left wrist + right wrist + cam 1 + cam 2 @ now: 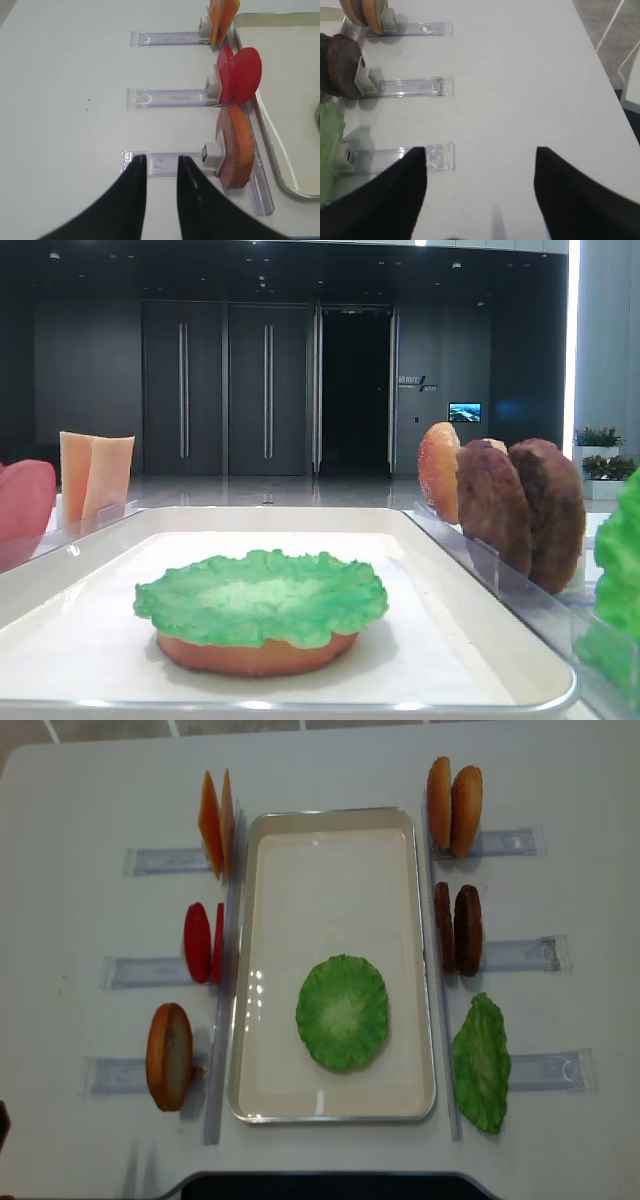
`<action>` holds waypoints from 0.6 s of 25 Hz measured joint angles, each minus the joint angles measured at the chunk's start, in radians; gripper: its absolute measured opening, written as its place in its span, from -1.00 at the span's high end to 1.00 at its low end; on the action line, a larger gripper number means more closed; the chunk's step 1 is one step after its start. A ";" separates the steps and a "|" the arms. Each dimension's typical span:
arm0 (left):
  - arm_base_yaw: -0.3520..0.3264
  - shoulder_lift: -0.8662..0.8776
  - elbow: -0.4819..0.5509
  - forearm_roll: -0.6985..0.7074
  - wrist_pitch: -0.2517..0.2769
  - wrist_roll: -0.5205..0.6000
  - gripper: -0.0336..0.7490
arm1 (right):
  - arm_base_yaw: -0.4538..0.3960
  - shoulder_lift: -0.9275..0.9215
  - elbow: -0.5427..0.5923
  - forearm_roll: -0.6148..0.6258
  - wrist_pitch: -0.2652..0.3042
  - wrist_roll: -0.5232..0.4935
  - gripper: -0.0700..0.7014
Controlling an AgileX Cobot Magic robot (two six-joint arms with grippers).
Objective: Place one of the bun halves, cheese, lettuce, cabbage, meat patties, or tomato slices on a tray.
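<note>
On the off-white tray (pixel 250 960) a green lettuce leaf (pixel 342 1012) lies over a bun half (pixel 255 652). Left of the tray, holders carry cheese (pixel 215 820), tomato slices (pixel 203 942) and one bun half (pixel 170 1055). To the right stand two bun halves (pixel 453 792), two meat patties (pixel 458 928) and more lettuce (pixel 482 1063). Cabbage is out of view. My left gripper (pixel 161 159) is partly open and empty over the clear holder left of the bun half (pixel 237 150). My right gripper (pixel 480 150) is open and empty over bare table beside the lettuce holder (pixel 437 156).
Clear plastic holders (pixel 520 952) stick out sideways from both long sides of the tray on the white table (pixel 90 780). The table edge and floor show at the upper right of the right wrist view. Neither arm shows in the overhead view.
</note>
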State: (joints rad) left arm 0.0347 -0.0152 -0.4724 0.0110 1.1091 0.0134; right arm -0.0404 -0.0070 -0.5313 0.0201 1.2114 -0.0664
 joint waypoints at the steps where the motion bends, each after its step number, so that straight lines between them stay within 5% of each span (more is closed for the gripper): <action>1: 0.000 0.000 0.000 0.000 0.000 0.000 0.51 | 0.000 0.000 0.001 0.000 -0.001 0.000 -0.40; 7: 0.000 0.000 0.000 0.000 0.000 0.000 0.51 | 0.000 0.000 0.033 0.003 -0.059 0.000 -0.40; 15: 0.000 0.000 0.000 0.000 0.000 0.000 0.51 | 0.000 0.000 0.034 0.003 -0.068 0.000 -0.40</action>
State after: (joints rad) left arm 0.0347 -0.0152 -0.4724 0.0110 1.1091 0.0134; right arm -0.0404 -0.0070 -0.4969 0.0230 1.1438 -0.0664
